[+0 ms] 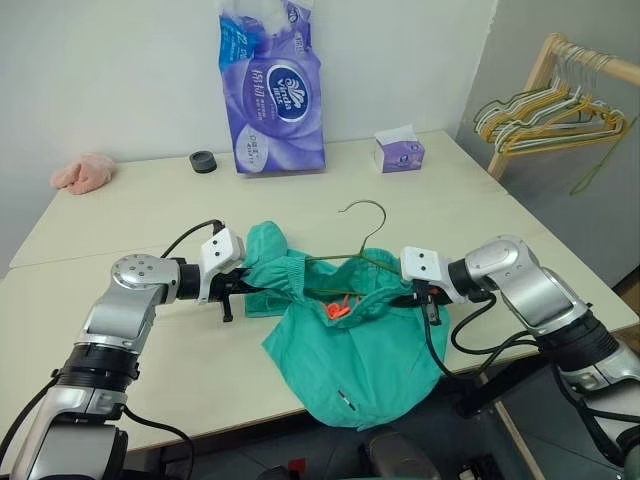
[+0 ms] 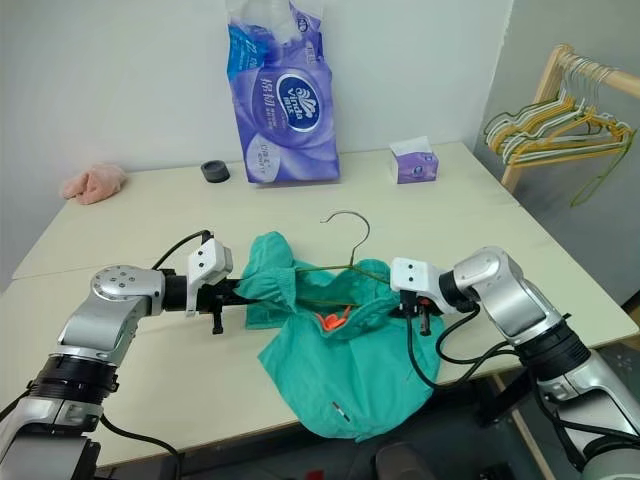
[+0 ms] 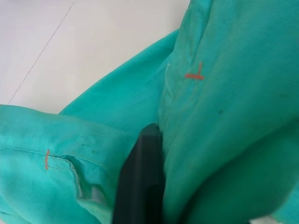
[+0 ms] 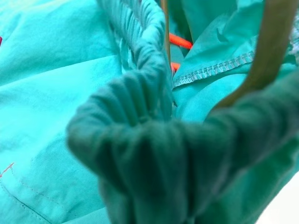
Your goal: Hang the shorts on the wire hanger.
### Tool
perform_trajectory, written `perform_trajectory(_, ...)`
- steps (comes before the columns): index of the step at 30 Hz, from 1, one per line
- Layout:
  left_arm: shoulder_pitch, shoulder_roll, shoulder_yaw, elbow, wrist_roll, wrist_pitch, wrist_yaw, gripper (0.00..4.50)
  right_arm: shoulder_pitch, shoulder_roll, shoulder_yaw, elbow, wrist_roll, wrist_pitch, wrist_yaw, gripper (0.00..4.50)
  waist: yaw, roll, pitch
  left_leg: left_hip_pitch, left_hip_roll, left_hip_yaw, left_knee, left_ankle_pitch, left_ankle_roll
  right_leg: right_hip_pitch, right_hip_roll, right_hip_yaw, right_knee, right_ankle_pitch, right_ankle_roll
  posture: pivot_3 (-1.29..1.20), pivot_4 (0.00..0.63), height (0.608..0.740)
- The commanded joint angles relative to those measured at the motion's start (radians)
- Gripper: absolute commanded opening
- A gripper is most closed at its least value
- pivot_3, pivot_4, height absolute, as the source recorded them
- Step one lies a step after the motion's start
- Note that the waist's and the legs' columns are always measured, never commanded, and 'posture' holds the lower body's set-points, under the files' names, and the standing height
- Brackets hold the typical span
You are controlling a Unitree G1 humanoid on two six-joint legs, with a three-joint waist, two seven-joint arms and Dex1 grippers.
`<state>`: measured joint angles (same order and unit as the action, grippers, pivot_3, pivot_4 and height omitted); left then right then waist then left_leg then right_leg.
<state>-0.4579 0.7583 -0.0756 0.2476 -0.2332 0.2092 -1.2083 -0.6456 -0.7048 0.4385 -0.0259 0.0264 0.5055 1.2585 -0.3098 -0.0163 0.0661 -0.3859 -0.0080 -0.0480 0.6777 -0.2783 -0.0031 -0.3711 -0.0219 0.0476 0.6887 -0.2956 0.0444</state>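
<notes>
The teal-green shorts (image 1: 350,370) hang stretched between my two grippers and droop over the table's front edge. Orange drawstring ends show at the waistband's middle. The olive-green wire hanger (image 1: 375,240) sits in the shorts' waist opening, its hook pointing toward the back of the table and its wire running along the gathered waistband (image 4: 140,130). My left gripper (image 1: 243,287) is shut on the shorts' left side, and a black finger (image 3: 140,182) is buried in cloth in the left wrist view. My right gripper (image 1: 412,297) is shut on the waistband's right end, beside the hanger's wire (image 4: 268,51).
At the back of the table (image 1: 150,215) stand a purple tissue pack (image 1: 272,90), a small tissue box (image 1: 400,152) and a black tape roll (image 1: 204,161). A pink cloth lump (image 1: 83,173) lies far left. A wooden rack with bunched hangers (image 1: 555,110) stands at right.
</notes>
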Motion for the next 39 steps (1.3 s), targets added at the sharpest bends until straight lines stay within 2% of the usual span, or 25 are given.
perform_trajectory(1, -0.021, 0.003, 0.037, 0.013, 0.011, -0.023, 0.039, 0.02, 0.013, -0.04, -0.056, -0.053, 0.031, 0.006, 0.019, 0.0, 0.001, 0.0, 0.0, 0.0, 0.0, 0.0, 0.0, 0.0, 0.0, 0.0, 0.0, 0.0, 0.0, 0.0, 0.0, -0.33, 0.018, 0.74)
perform_trajectory(11, -0.012, 0.008, 0.032, 0.037, 0.031, -0.065, 0.072, 0.02, 0.077, -0.109, -0.081, -0.136, 0.077, 0.053, 0.025, 0.0, 0.001, 0.0, 0.0, 0.0, 0.0, 0.0, 0.0, 0.0, 0.0, 0.0, 0.0, 0.0, 0.0, 0.0, 0.0, -0.34, 0.017, 0.74)
perform_trajectory(24, 0.046, -0.015, 0.016, -0.03, 0.034, -0.094, 0.076, 0.02, 0.071, -0.097, -0.092, -0.154, 0.118, 0.11, 0.007, 0.0, 0.001, 0.0, 0.0, 0.0, 0.0, 0.0, 0.0, 0.0, 0.0, 0.0, 0.0, 0.0, 0.0, 0.0, 0.0, -0.34, 0.016, 0.74)
perform_trajectory(28, 0.043, -0.024, 0.03, -0.028, 0.038, -0.109, 0.105, 0.91, 0.062, -0.095, -0.094, -0.144, 0.126, 0.116, 0.002, 0.0, 0.002, 0.0, 0.0, 0.0, 0.0, 0.0, 0.0, 0.0, 0.0, 0.0, 0.0, 0.0, 0.0, 0.0, 0.0, -0.34, 0.016, 0.74)
perform_trajectory(36, 0.057, -0.05, 0.043, -0.011, 0.068, -0.201, 0.191, 3.31, 0.058, -0.082, -0.1, -0.139, 0.137, 0.124, -0.01, 0.0, 0.002, 0.0, 0.0, 0.0, 0.0, 0.0, 0.0, 0.0, 0.0, 0.0, 0.0, 0.0, 0.0, 0.0, 0.0, -0.33, 0.013, 0.74)
perform_trajectory(39, 0.063, -0.055, 0.077, -0.002, 0.049, -0.198, 0.228, 3.31, 0.06, -0.074, -0.106, -0.141, 0.14, 0.134, -0.017, 0.0, 0.002, 0.0, 0.0, 0.0, 0.0, 0.0, 0.0, 0.0, 0.0, 0.0, 0.0, 0.0, 0.0, 0.0, 0.0, -0.33, 0.015, 0.74)
